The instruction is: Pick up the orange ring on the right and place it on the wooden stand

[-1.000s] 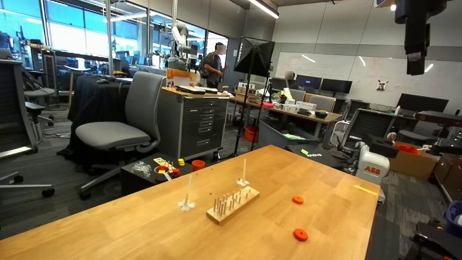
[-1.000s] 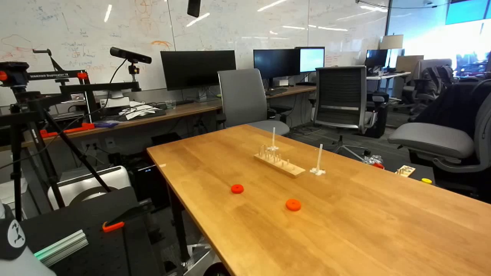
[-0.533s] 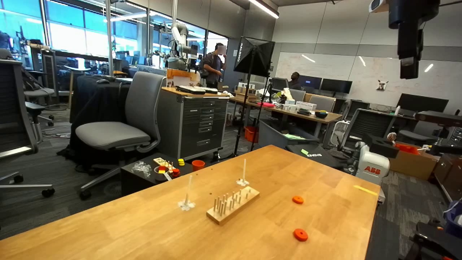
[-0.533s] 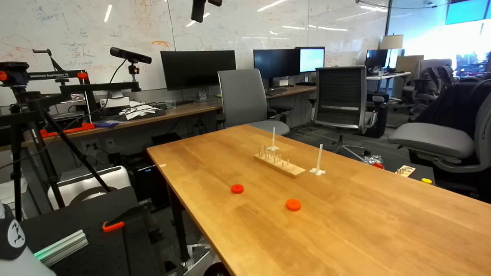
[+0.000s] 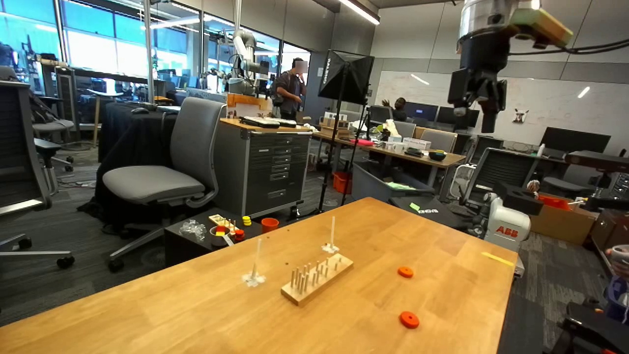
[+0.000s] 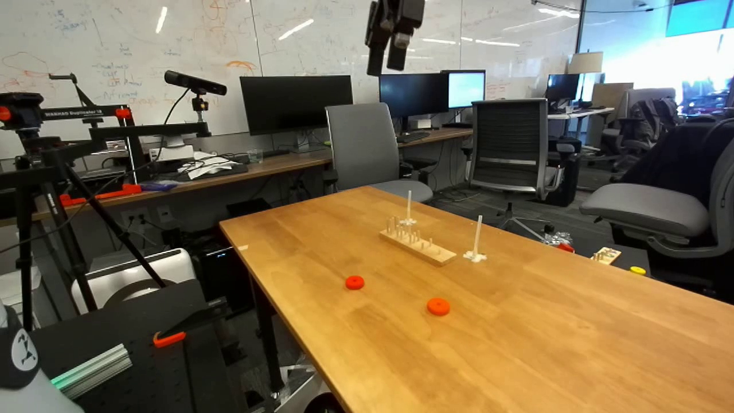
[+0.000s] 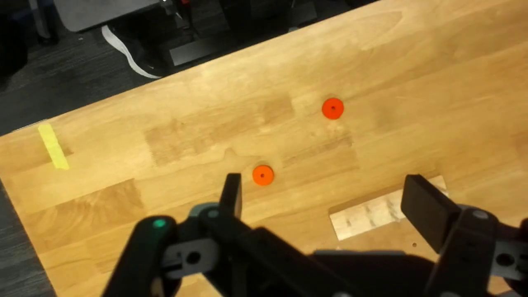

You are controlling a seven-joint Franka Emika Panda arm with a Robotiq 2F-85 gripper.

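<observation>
Orange ring (image 7: 333, 108), the redder of a pair and the right-hand one in the wrist view, lies flat on the table (image 7: 198, 136), apart from the wooden stand (image 5: 318, 284); in an exterior view the second orange ring (image 6: 438, 306) sits to its right, so which of the two the task means cannot be told. From the left in an exterior view, a gray chair (image 5: 152, 183) stands beyond the table; then a thin upright rod (image 5: 257, 258) rises from a whitish patch (image 5: 253, 281). Next comes the stand, a pale plank with upright pegs (image 5: 293, 279), the taller ones crowding its near end, and behind its far end a second rod (image 5: 333, 231) stands upright. Farther right both rings rest on the wood, apart from each other. Right of them and high above hangs the pincer (image 7: 324, 177), jaws spread wide, with hold of nothing. Last, a strip of yellow tape (image 5: 497, 259) lies near the table's right-hand edge.
</observation>
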